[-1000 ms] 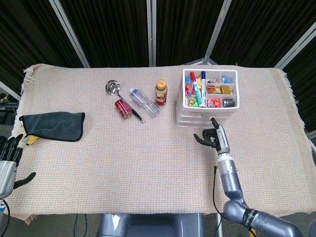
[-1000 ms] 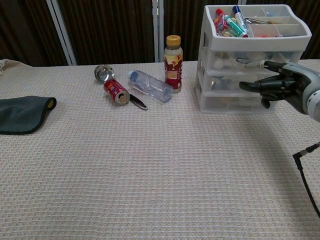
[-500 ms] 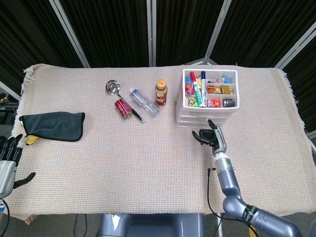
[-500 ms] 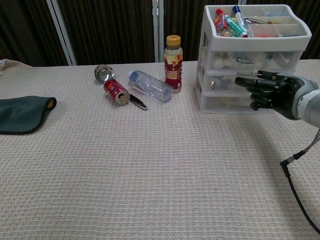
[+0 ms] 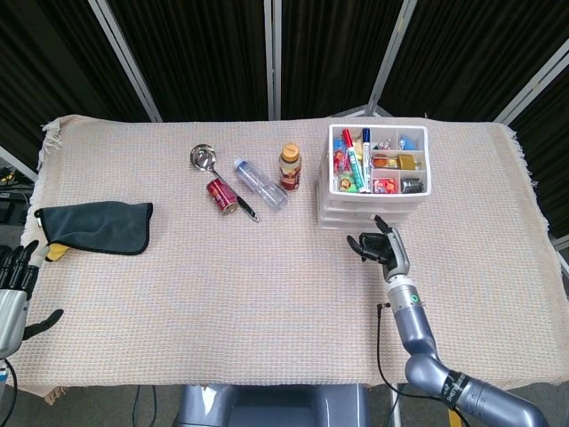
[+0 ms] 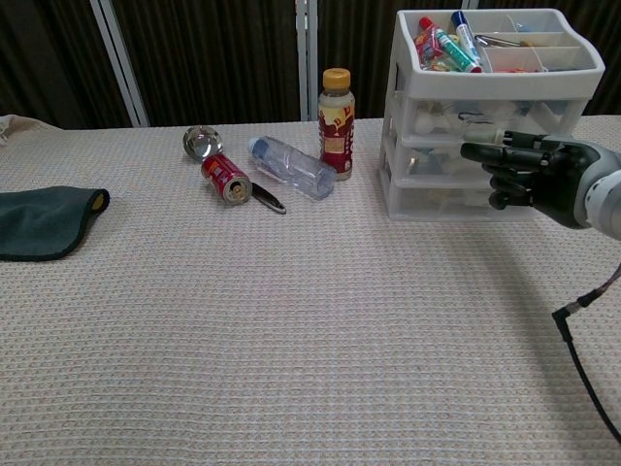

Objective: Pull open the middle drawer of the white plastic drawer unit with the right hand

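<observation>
Right hand is hovering in front of the white drawer unit at middle drawer height, fingers partly curled, gripping nothing; can't tell if the fingertips are touching the drawer front. Unit is sitting right of centre at the back of the table, drawers all looking closed. Left hand is idling at the near left edge, fingers spread.

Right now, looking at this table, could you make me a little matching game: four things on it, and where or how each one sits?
Things:
1. red can
2. brown-labelled bottle
3. dark cloth
4. right hand

States:
A. standing upright beside the drawer unit
B. raised in front of the drawers, holding nothing
C. lying on its side by the ladle
D. flat near the table's left edge

Pairs: 1-C, 2-A, 3-D, 4-B
</observation>
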`<state>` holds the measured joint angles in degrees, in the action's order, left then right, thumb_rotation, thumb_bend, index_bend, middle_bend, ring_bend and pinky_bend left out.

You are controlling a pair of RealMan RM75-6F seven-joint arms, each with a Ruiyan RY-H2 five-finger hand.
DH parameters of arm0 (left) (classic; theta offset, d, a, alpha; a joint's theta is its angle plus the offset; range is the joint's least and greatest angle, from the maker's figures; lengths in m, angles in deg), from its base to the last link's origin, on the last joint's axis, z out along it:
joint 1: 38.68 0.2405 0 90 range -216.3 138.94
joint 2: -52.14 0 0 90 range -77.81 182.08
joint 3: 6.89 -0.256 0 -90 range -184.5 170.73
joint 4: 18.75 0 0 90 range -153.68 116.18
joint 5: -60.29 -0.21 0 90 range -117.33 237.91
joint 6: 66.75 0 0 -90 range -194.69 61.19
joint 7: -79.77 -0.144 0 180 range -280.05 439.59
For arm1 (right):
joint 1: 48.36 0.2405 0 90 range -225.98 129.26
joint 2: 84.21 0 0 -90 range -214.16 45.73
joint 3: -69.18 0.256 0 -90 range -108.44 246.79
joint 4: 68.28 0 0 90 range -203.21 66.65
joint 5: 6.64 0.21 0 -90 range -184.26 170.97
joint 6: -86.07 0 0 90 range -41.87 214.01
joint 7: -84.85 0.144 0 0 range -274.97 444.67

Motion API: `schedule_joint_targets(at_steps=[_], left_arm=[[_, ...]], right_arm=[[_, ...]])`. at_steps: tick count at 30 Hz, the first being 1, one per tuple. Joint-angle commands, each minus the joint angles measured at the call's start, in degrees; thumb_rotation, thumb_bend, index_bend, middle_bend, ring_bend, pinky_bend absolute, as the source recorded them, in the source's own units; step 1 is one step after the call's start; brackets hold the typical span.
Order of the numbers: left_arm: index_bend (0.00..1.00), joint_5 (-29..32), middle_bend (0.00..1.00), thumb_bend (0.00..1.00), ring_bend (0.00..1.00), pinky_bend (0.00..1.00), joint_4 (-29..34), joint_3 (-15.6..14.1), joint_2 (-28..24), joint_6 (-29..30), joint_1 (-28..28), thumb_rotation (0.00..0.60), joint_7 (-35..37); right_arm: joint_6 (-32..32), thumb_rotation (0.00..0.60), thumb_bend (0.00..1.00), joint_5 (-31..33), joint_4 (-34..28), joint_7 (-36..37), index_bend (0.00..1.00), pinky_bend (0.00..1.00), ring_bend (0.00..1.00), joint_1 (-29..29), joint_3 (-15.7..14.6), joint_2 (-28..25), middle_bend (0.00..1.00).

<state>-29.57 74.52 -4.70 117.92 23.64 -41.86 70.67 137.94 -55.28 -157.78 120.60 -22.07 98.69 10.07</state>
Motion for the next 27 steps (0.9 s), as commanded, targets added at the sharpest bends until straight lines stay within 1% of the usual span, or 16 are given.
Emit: schedule_joint_targets(at_steps=[1,7,16,18,22,27], left_arm=[[0.0,-0.1,0.0,0.0,0.0,0.0,0.0,0.0,0.0,0.1,0.0,0.6,-0.1],[0.0,-0.1,0.0,0.0,0.0,0.0,0.2,0.0,0.0,0.1,0.1,0.6,0.0],[0.0,-0.1,0.0,0.0,0.0,0.0,0.0,-0.1,-0.1,-0.3,-0.1,0.6,0.1],[0.0,-0.1,0.0,0.0,0.0,0.0,0.0,-0.1,0.0,-0.3,-0.1,0.6,0.2],[0.0,0.2,0.0,0.0,0.0,0.0,-0.2,0.0,0.0,-0.7,-0.3,0.6,0.4],[0.0,0.1,0.0,0.0,0.0,0.0,-0.2,-0.1,0.0,-0.8,-0.3,0.6,0.3]], right_arm=[[0.9,0.6,0.21,-0.1,-0.2,-0.3,0.3,0.77,0.92,-0.3,-0.1,0.3,0.89],[0.8,0.6,0.21,0.8,0.5,-0.5,0.28,0.77,0.92,0.0,0.3,0.6,0.89],[-2.1,0.6,0.22,2.3,3.2,1.0,0.28,0.77,0.92,1.7,2.2,1.3,0.89],[-2.4,0.6,0.22,2.5,3.8,1.2,0.3,0.77,0.92,2.1,2.4,1.6,0.89],[-4.1,0.6,0.22,2.5,4.2,2.9,0.38,0.76,0.92,2.3,2.8,1.8,0.89],[-4.6,0.6,0.22,1.7,3.6,3.6,0.4,0.76,0.92,1.7,2.0,2.0,0.89]])
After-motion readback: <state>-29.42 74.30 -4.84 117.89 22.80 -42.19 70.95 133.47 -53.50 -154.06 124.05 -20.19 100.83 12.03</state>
